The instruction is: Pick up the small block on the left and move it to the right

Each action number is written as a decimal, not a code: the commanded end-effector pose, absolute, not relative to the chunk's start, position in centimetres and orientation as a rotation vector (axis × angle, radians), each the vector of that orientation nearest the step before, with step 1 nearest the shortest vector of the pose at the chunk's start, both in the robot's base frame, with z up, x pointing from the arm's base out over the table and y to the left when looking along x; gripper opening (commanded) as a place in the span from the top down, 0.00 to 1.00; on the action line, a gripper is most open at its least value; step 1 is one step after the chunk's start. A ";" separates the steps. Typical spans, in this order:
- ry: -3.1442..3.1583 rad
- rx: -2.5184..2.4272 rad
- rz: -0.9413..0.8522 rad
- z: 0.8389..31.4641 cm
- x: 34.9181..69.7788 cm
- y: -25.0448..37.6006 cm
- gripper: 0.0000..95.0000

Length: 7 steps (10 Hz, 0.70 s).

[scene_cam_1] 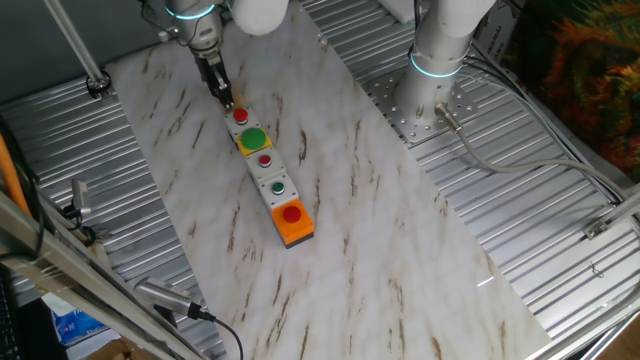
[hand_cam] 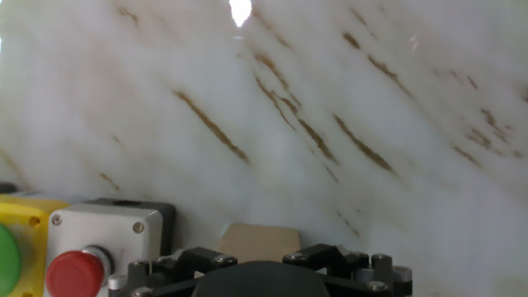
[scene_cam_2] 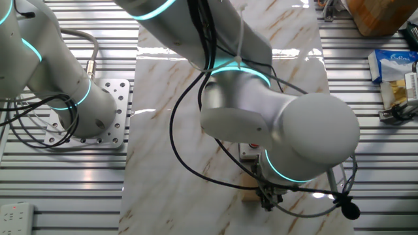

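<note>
Glossy marble-look tabletop [scene_cam_1: 400,240]; matt tan wooden block [hand_cam: 257,242]; ribbed metal surround [scene_cam_1: 560,230].

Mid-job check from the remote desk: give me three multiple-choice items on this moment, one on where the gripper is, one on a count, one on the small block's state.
1. The gripper is:
A. at the far end of the button-box row
B. over the orange box
C. off the marble board

2. Button boxes in the row:
A. three
B. five
C. seven

3. The small block is:
A. held high above the table
B. stacked on the orange box
C. low at the table, beside the white box with the red button

Answers:
1 A, its fingers meet the row's far end.
2 B, five buttons show in one fixed view.
3 C, the hand view shows it there.
</note>
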<state>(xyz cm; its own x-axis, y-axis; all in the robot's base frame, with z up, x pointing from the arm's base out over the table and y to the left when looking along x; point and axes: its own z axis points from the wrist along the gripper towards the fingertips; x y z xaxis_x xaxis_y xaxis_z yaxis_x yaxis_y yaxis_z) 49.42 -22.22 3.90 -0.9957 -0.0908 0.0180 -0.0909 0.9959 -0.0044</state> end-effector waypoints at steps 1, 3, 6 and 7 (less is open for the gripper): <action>-3.116 0.149 0.017 4.3 49.2 -22.5 1.00; -3.118 0.158 0.006 5.4 48.8 -23.0 1.00; -3.115 0.162 -0.002 8.7 48.1 -23.5 1.00; -3.112 0.160 -0.008 9.8 47.9 -23.6 1.00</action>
<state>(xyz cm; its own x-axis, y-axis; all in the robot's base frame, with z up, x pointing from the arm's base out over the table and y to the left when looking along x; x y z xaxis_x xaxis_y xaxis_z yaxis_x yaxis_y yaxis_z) 47.84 -23.60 10.02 -0.9942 -0.1041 0.0250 -0.1040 0.9946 0.0074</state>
